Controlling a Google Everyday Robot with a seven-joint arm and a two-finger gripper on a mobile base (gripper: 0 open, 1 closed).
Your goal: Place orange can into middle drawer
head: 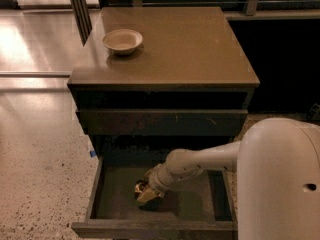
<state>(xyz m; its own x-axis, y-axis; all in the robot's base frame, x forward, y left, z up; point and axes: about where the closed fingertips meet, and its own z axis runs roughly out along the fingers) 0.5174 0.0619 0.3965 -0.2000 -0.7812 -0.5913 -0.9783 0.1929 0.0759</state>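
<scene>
The middle drawer [110, 227] is pulled out below the cabinet, a dark tray with thin side walls. The orange can [145, 193] lies on the tray floor, left of centre, orange-gold and dented. My gripper [150, 184] reaches down into the drawer from the right on a white arm [200, 160] and sits right at the can, covering its upper right side.
A round beige bowl [122, 40] stands at the back left of the brown cabinet top [185, 49]. A closed drawer front with light scuffs [160, 122] is above the open drawer. My white body [280, 184] fills the lower right. Speckled floor lies to the left.
</scene>
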